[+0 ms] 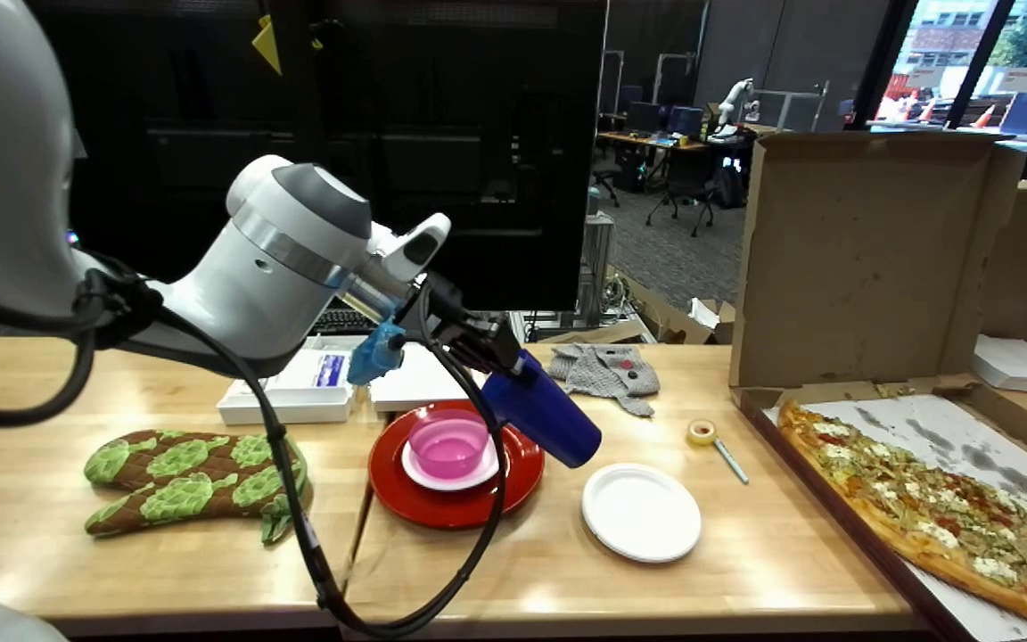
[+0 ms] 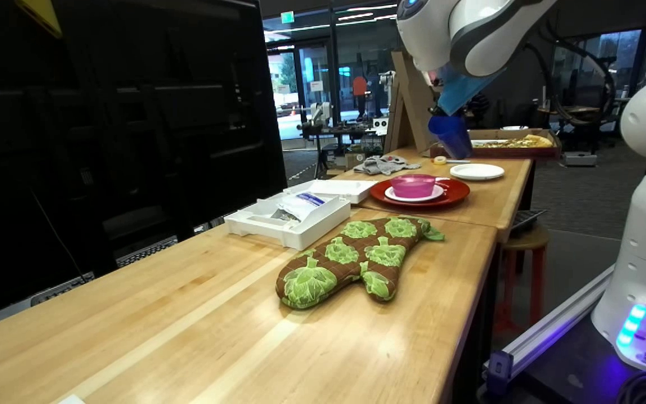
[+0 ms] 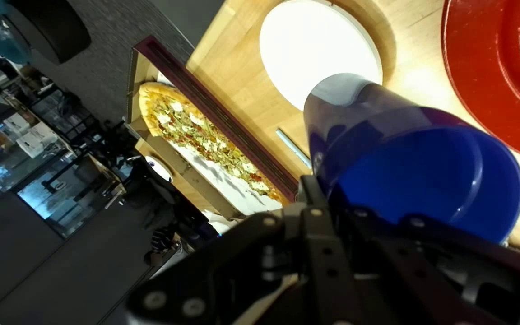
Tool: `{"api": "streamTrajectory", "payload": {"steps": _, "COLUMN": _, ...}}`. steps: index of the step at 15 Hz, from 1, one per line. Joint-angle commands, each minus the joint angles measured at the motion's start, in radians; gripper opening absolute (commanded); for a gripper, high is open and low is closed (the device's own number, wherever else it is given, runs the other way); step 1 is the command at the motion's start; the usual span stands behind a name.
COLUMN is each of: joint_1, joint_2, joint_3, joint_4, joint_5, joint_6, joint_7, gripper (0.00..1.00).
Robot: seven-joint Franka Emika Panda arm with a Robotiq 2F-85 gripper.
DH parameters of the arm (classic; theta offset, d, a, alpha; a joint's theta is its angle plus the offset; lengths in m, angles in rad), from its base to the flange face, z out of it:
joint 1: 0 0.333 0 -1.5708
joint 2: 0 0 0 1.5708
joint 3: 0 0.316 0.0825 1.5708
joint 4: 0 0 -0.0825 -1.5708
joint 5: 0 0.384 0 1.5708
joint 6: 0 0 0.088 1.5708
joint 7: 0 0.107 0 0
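closest in, the gripper has its fingers clenched on the wall of a blue tumbler just by the rim; which finger sits inside the mouth i cannot tell. the tumbler hangs tilted, mouth toward the fingers, base angled down and away from them. it looks like plastic, so probably light and fairly stiff, yet glossy enough to twist in a pinch; the wall near the rim seems a sound hold, with steady, moderate pressure.

lower than the fingertips lies a red plate bearing a small white plate with a pink bowl on top. past the tumbler's base, also lower, is a white paper plate. farther from the fingers, on the wooden table, are a gray knitted piece, a tape roll and a marker.

off to one side of the fingers sit a white case with a packet and a quilted oven mitt; well out opposite, an open pizza box holds a pizza.
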Motion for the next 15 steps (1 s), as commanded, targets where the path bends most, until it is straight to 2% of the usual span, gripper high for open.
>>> {"api": "streamTrajectory", "payload": {"steps": 1, "joint_1": 0.066, "joint_2": -0.011, "joint_3": -0.009, "joint_4": -0.029, "joint_5": -0.062, "joint_6": -0.052, "joint_7": 0.066, "gripper": 0.01}}
{"api": "streamTrajectory", "payload": {"steps": 8, "joint_1": 0.121, "joint_2": 0.04, "joint_3": -0.001, "joint_4": -0.066, "joint_5": -0.191, "joint_6": -0.167, "joint_7": 0.2, "gripper": 0.01}}
{"api": "streamTrajectory", "payload": {"steps": 15, "joint_1": 0.246, "joint_2": 0.132, "joint_3": 0.035, "joint_4": -0.02, "joint_5": -0.146, "joint_6": -0.349, "joint_7": 0.295, "gripper": 0.01}}
